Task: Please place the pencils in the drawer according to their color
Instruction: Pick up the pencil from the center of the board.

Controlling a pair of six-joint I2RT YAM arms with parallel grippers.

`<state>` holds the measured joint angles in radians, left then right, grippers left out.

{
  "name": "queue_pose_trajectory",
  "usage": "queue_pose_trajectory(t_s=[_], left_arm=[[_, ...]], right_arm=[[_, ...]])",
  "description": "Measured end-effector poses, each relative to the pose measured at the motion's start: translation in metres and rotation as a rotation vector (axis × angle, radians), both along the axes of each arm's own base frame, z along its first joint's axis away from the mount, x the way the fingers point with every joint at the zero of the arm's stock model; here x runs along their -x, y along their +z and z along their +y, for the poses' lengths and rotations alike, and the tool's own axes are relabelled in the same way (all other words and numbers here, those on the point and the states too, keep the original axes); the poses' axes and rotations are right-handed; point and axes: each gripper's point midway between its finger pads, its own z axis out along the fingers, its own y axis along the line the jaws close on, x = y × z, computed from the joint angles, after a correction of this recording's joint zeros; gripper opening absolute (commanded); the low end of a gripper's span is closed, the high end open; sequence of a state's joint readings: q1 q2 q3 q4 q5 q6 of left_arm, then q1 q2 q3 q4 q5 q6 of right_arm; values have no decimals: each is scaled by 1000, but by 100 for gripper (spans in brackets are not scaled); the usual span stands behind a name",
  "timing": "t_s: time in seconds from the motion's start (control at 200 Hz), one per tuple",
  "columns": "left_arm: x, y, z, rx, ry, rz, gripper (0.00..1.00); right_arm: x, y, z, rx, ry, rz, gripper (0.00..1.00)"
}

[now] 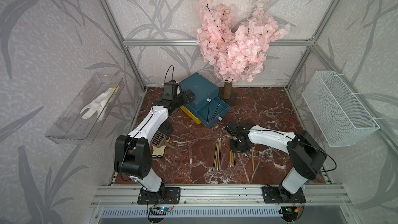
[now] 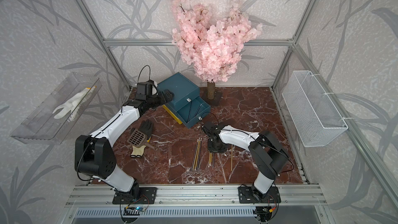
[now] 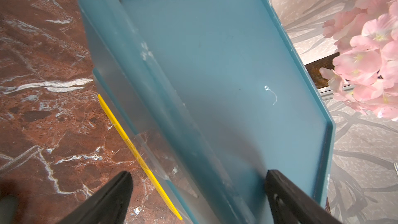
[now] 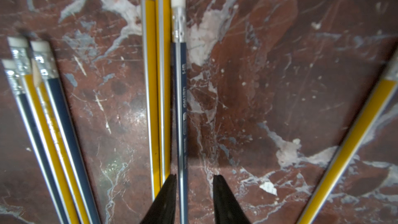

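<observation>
In both top views the chest [image 1: 199, 87] stands at the back of the bench [image 1: 269, 113]. Its middle drawer [image 1: 215, 121] is pulled out, with two dark pencils [image 1: 209, 112] lying inside. The other pencils [image 1: 218, 154] lie loose in short rows nearer the front, well apart from the chest. The right end effector [image 1: 237, 145] points down over them, and the left end effector [image 1: 189, 96] sits at the chest's top edge.

In the left wrist view that end effector's fingers [image 3: 112, 197] are spread wide. One is over the bench and the other over the chest's flat top, with nothing pinched.

In the right wrist view the fingers [image 4: 224, 197] stand apart with a dark blue pencil [image 4: 182, 115] between them. It lies close to one finger with a gap at the other, so it is not clamped. Two yellow pencils [image 4: 158, 82] lie right beside it.

A pencil is light, stiff and slick, so it will probably roll or swing if pinched near an end. The best hold is across the barrel near its middle, clear of the yellow neighbour.
</observation>
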<state>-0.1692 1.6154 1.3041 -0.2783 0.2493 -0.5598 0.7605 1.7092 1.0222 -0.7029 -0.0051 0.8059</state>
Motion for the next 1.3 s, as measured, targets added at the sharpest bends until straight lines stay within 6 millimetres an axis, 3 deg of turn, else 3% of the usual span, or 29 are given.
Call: queue_pose_trajectory(t_s=[0.255,0.655,1.015,1.135,1.3], left_arm=[[0,0,-1,4,-2,-5,100],[0,0,-1,7,-3,-10,100],[0,0,-1,5,-3,-10,100],[1,0,0,3,-3,-10,100],[1,0,0,1,-3,-10,100]], right_arm=[[0,-9,1,25,20,28,27],[1,-10,1,31,31,38,0],[4,-7,-11,-57,-62,41,0],[5,5,-17,-94,-98,29,0],[-6,40,-11,-216,-142,-46,0]])
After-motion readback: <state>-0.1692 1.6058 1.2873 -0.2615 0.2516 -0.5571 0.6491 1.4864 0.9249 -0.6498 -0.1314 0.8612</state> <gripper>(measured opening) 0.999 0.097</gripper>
